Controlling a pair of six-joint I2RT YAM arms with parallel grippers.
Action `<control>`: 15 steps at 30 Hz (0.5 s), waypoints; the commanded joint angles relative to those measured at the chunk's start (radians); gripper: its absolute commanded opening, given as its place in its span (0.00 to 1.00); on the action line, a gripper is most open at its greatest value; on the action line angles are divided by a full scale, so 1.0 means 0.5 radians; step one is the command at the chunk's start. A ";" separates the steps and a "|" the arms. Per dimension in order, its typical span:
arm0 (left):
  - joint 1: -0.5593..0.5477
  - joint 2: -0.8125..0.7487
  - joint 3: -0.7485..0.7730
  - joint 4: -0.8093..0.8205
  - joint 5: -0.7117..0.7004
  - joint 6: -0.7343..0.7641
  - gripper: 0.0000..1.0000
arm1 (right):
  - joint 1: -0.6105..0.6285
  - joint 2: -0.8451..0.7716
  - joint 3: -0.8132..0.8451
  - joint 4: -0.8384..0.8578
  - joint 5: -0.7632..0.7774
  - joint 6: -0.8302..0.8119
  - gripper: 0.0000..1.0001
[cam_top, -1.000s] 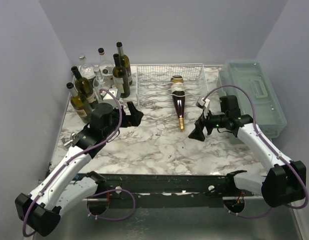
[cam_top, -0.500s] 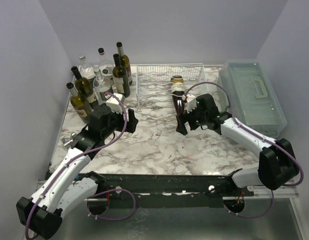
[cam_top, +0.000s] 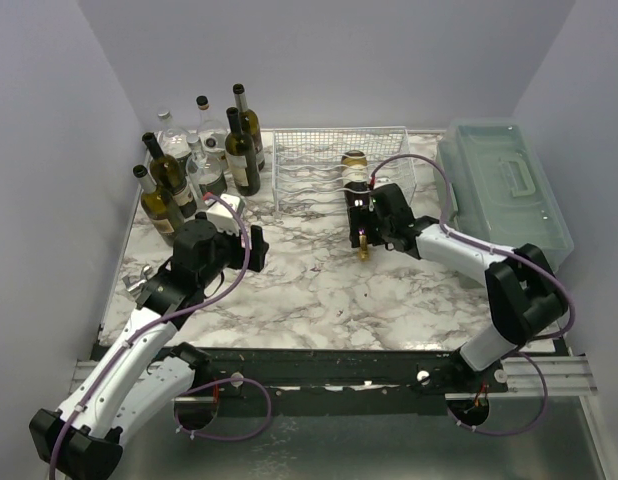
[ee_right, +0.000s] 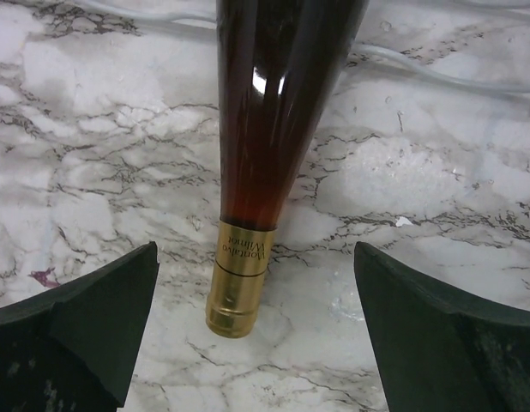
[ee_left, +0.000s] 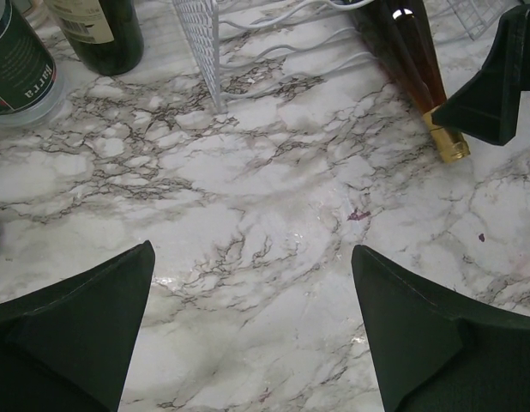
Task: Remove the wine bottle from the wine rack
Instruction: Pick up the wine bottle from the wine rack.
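The wine bottle (cam_top: 355, 172) is dark red with a gold cap (cam_top: 363, 251). Its body lies in the white wire wine rack (cam_top: 309, 165) and its neck points toward me, down onto the marble. My right gripper (cam_top: 364, 236) hovers over the neck, open. In the right wrist view the neck and cap (ee_right: 239, 279) lie between the wide-apart fingers (ee_right: 93, 330), touching neither. My left gripper (cam_top: 253, 240) is open over bare marble to the left of the rack. Its wrist view shows the rack's corner (ee_left: 201, 43) and the bottle neck (ee_left: 417, 60).
Several upright bottles (cam_top: 201, 160) stand at the back left, beside the rack. Two of them show in the left wrist view (ee_left: 98, 34). A translucent box with a handle (cam_top: 504, 190) lies along the right edge. Walls close in the table on three sides.
My right arm has swung left from beside the bottle to over its neck, jaws still wide. My left gripper has drawn back a little to the left.
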 commanded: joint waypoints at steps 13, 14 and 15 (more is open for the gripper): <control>0.007 -0.090 -0.047 0.017 -0.160 0.053 0.99 | 0.011 0.302 0.125 0.191 0.301 0.205 0.83; 0.007 -0.090 -0.049 0.018 -0.160 0.051 0.98 | 0.010 0.311 0.122 0.205 0.316 0.207 0.83; 0.007 -0.090 -0.049 0.019 -0.157 0.053 0.98 | 0.011 0.322 0.121 0.218 0.315 0.207 0.83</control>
